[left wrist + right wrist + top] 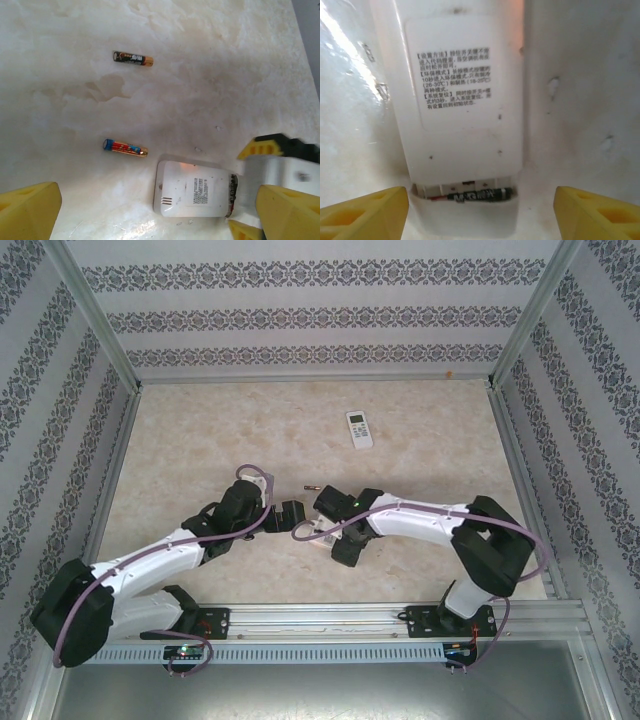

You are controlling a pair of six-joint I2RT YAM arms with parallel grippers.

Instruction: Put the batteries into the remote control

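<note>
The white remote control (465, 100) lies back up, its printed label showing. At its near end the compartment is open, and one dark battery (480, 195) lies across it. My right gripper (480, 212) is open, with a yellow finger (365, 212) on each side of that end, gripping nothing. In the left wrist view the remote control (195, 189) lies between my open left gripper's (157, 205) fingers. Two loose batteries rest on the table beyond it, a dark one (133, 58) and a red and blue one (125, 148). From above, both grippers (290, 512) (325, 508) meet at mid-table.
A second white remote (359, 429) lies face up farther back, right of centre. The beige tabletop (200, 440) is walled by patterned panels on three sides. A metal rail (330, 620) with the arm bases runs along the near edge.
</note>
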